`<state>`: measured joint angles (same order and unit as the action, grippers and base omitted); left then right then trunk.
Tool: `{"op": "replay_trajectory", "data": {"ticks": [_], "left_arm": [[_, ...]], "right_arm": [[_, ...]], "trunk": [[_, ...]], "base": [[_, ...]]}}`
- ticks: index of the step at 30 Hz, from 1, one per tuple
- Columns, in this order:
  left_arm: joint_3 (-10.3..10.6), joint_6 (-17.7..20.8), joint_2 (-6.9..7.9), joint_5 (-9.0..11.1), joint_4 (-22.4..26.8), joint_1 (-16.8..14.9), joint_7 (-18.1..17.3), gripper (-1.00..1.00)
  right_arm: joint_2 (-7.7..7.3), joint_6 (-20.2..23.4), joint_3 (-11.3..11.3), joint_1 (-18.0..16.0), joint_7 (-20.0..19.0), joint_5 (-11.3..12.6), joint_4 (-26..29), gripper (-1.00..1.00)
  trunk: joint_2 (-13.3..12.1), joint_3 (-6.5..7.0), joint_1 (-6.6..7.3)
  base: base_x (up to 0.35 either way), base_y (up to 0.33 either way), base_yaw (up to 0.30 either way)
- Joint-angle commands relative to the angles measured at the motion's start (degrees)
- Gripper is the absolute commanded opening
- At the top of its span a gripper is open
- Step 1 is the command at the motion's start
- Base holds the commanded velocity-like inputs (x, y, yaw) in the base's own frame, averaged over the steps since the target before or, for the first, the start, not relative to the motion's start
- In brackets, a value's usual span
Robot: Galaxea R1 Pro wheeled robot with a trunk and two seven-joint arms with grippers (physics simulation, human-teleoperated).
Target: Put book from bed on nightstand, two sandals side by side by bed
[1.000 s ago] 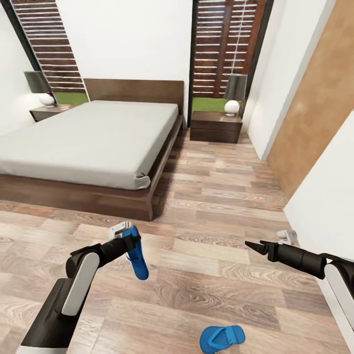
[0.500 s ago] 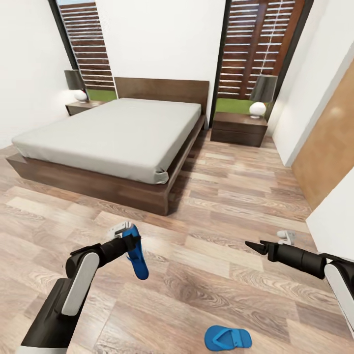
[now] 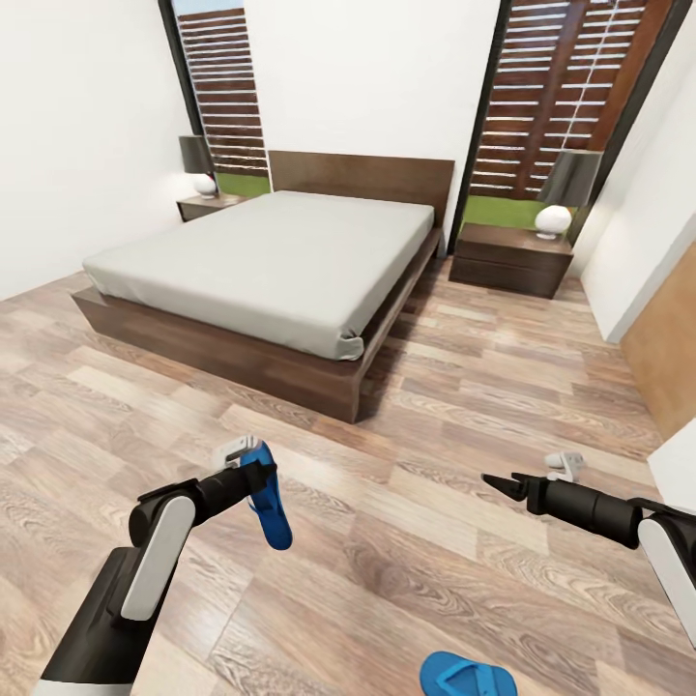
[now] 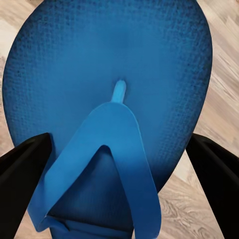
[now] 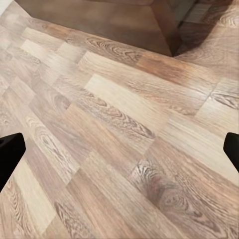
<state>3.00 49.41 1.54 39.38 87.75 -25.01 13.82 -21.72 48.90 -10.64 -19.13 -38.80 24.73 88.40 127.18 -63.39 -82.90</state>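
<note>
**Bedroom floor: one sandal held, one lying loose**

Left pincer [image 3: 259, 480] clamped on a bright blue sandal [image 3: 270, 507], held above the wood-plank floor [image 3: 425, 561] with its heel end hanging down; in the left wrist view, black fingers [image 4: 22, 167] seen pressed at either side of the sole [image 4: 109, 64]. Second blue sandal [image 3: 468, 676] flat on the floor at the near edge, right of centre, well apart from the first. Right pincer [image 3: 497, 481] spread wide, nothing between its tips, hovering over bare planks. Bed [image 3: 275, 256] farther back, left of centre, mattress top plain. Right nightstand [image 3: 510, 259] just beside the bed's head, lamp [image 3: 564, 190] on it; left nightstand [image 3: 206, 204] at the far side, likewise with a lamp [image 3: 198, 162]. Small white part [image 3: 564, 464] on the right arm, identity unclear.
</note>
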Motion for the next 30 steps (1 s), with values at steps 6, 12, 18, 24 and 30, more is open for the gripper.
{"op": "replay_trajectory", "data": {"ticks": [6, 12, 18, 24, 30], "left_arm": [[0.1, 0.1, 0.00, 0.7, 0.0, 0.0, 0.9, -1.00], [0.1, 0.2, -0.01, 0.7, 0.0, 0.0, 0.9, -1.00], [0.1, 0.2, 0.00, 0.7, 0.0, 0.0, 0.8, -1.00], [0.0, 0.1, 0.02, 0.7, 0.0, 0.0, 0.3, -1.00], [0.0, 0.2, 0.03, 0.7, 0.0, 0.0, 0.2, -1.00]], "right_arm": [[0.01, 0.3, -0.1, 0.0, -0.2, 0.1, 0.0, 1.00], [0.01, 0.3, -0.1, 0.0, -0.2, 0.1, 0.0, 1.00], [0.01, 0.3, -0.1, 0.0, -0.2, 0.1, 0.0, 1.00], [0.01, 0.3, -0.1, 0.0, -0.2, 0.1, 0.1, 1.00], [0.01, 0.3, -0.1, 0.0, -0.2, 0.1, 0.2, 1.00]], "trunk": [[0.0, -0.05, 0.01], [0.0, -0.05, 0.01], [0.0, -0.05, 0.01], [0.0, -0.05, 0.01], [0.0, -0.05, 0.01]], "base": [[0.002, -0.017, 0.068], [0.025, -0.155, 0.022], [0.010, -0.243, 0.007], [0.003, -0.261, 0.002], [0.001, -0.124, 0.001]]}}
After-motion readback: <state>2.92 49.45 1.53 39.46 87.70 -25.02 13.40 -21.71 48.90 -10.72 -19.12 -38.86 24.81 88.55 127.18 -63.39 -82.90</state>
